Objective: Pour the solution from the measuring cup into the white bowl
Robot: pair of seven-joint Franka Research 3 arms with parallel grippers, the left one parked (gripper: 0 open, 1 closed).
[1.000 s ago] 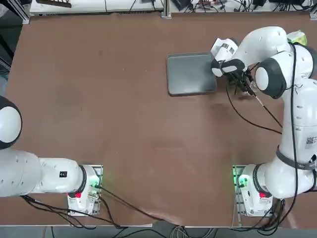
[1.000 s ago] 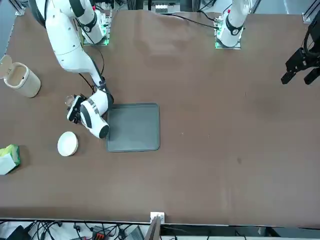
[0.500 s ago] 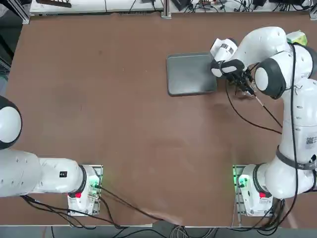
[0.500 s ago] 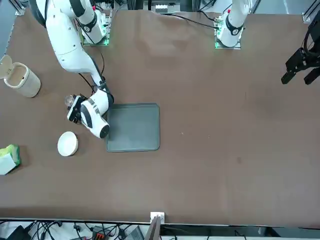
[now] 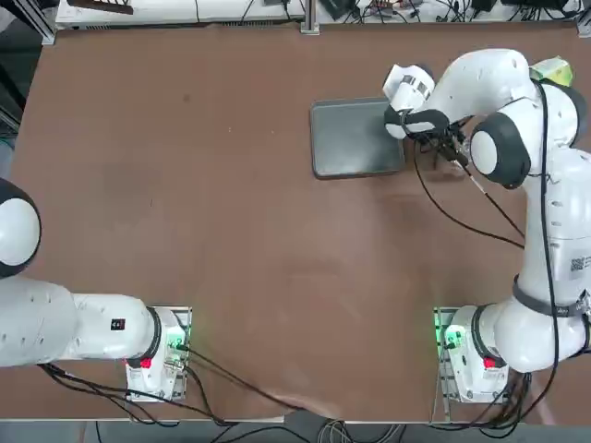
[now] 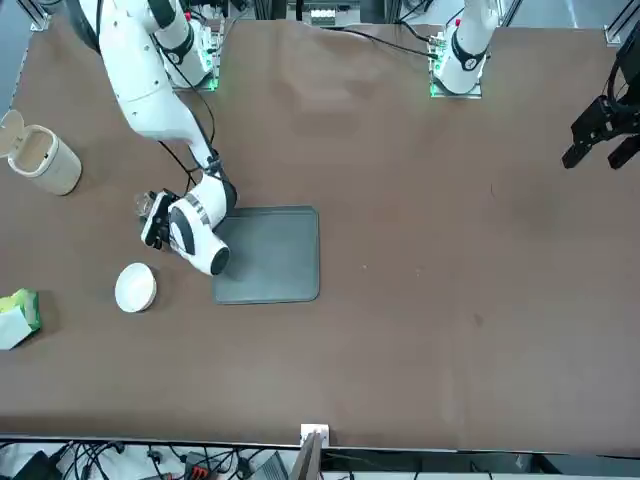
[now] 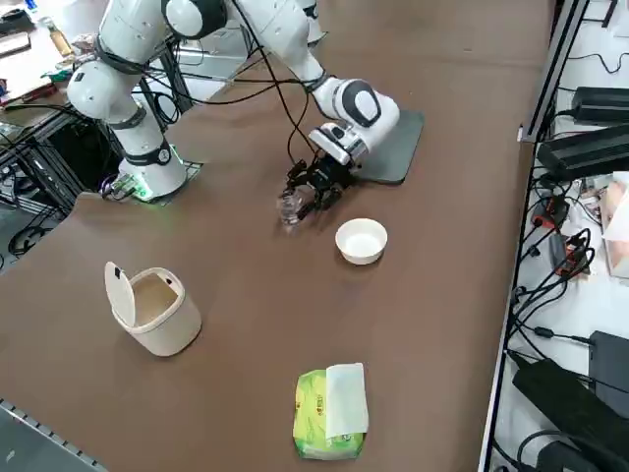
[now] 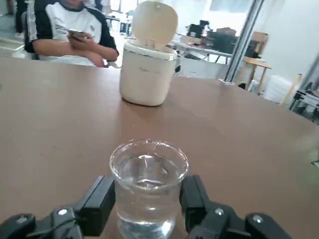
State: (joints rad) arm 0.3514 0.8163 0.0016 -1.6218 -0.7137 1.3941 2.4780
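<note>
My right jaws (image 8: 148, 211) are closed on the cup (image 8: 148, 185), which stands upright with clear liquid inside, over the worktop on my right. The grasp looks done; I judge the next move is to carry the cup level to the bowl (image 7: 362, 241), close by, and tilt it over the rim. A grey tray (image 7: 395, 147) lies beside my wrist and a lidded white bin (image 7: 149, 306) well apart; nothing blocks the way.

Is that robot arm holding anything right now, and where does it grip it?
Yes: the right pincer holds the measuring cup, one finger on each side of its lower wall, the cup upright with clear liquid inside.
</note>
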